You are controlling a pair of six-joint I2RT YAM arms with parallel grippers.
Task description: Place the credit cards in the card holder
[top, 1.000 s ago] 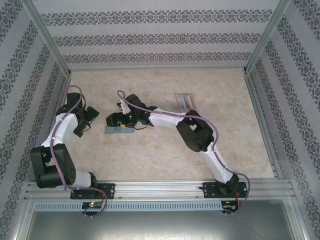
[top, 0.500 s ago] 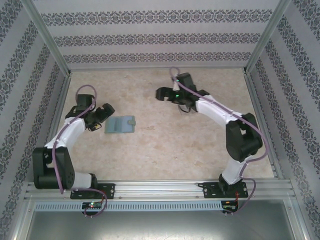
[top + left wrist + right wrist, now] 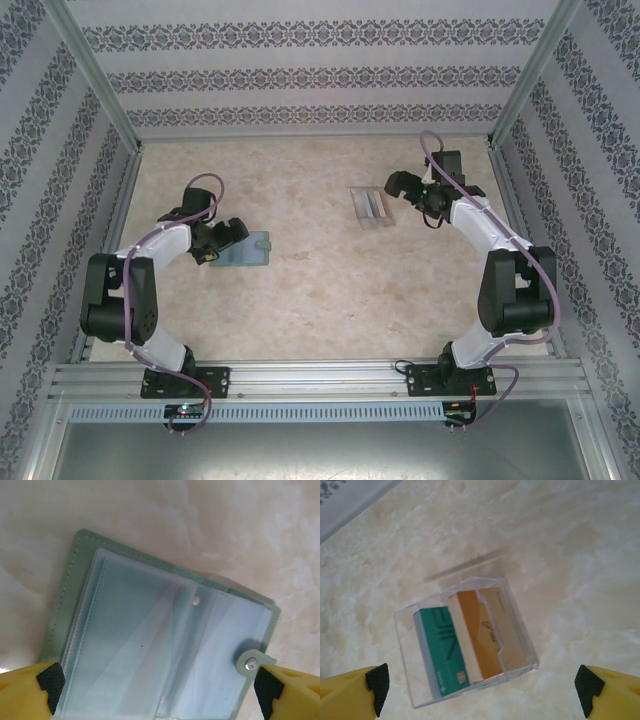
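1. Left gripper (image 3: 224,237): jaws spread wide, nothing held, poised over the left end of the card holder (image 3: 245,250).
2. Card holder lies flat and opened, clear sleeves up, long axis left-right across the table (image 3: 320,300), tab clasp (image 3: 253,663) at its right edge.
3. Right gripper (image 3: 400,184): wide open, empty, just right of the clear box (image 3: 368,207).
4. Credit cards inside the box: teal card (image 3: 442,652) beside orange card (image 3: 490,630).
5. Bare table between holder and box; both well off the walls.
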